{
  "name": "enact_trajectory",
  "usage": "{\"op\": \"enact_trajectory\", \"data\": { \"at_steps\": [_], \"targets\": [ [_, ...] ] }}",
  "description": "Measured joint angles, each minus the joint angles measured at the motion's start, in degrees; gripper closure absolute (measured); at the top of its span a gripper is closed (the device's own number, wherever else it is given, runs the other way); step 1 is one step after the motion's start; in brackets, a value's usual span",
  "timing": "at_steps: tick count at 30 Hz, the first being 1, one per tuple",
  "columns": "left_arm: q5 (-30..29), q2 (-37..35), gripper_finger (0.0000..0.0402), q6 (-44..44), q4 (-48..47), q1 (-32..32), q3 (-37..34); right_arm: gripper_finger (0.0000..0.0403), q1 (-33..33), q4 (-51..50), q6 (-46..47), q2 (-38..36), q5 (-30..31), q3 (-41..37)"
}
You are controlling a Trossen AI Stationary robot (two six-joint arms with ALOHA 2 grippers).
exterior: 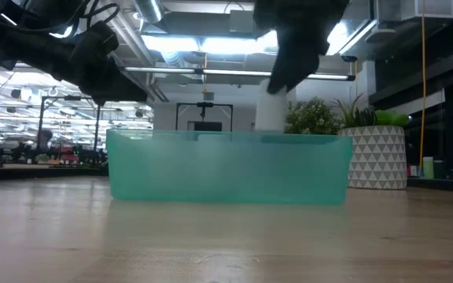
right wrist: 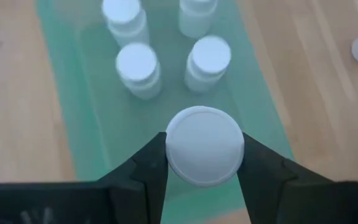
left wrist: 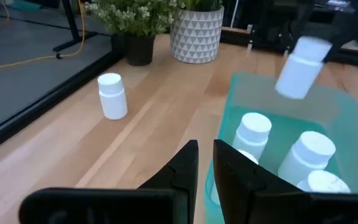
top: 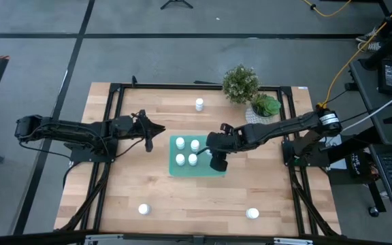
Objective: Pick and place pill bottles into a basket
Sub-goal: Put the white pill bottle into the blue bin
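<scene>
The teal basket point(top: 213, 170) lies mid-table and holds several white pill bottles point(top: 180, 143) standing on their bases. My right gripper point(top: 218, 163) hovers over the basket's right part, shut on another pill bottle point(right wrist: 204, 146), which also shows above the basket wall in the low view point(exterior: 272, 110). My left gripper point(top: 148, 133) waits left of the basket, shut and holding nothing point(left wrist: 205, 165). Loose bottles stand at the far side point(top: 199, 104), near left point(top: 143, 209) and near right point(top: 252, 214). My right gripper pinches the bottle between its two fingers point(right wrist: 151, 168), one on each side, just below the cap's rim point(right wrist: 174, 163). The fingers come from above, slanting down. The bottle hangs below them, tilted point(left wrist: 300, 68), lifted clear of the basket point(exterior: 226, 167).
A white patterned plant pot point(top: 264, 109) and a dark potted plant point(top: 240, 83) stand at the table's far right. The black frame rails point(top: 111, 122) run along the table's sides. Bare wood point(top: 196, 204) lies near the front edge.
</scene>
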Motion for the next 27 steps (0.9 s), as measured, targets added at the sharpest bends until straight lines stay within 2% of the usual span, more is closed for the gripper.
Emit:
{"op": "enact_trajectory", "data": {
  "at_steps": [3,19,27],
  "targets": [
    [0.0,0.02,0.0357,-0.01,1.48,0.0,0.0,0.025,-1.56,1.3,-0.32,-0.02,-0.15,-1.9],
    [0.0,0.02,0.0357,-1.54,4.18,0.0,0.0,0.025,-9.53,20.31,-2.27,2.99,-9.09,-13.66],
    [0.0,0.02,0.0357,-1.53,4.37,0.0,0.0,0.025,-10.59,24.39,-3.06,3.99,-10.56,-14.6]
  ]
}}
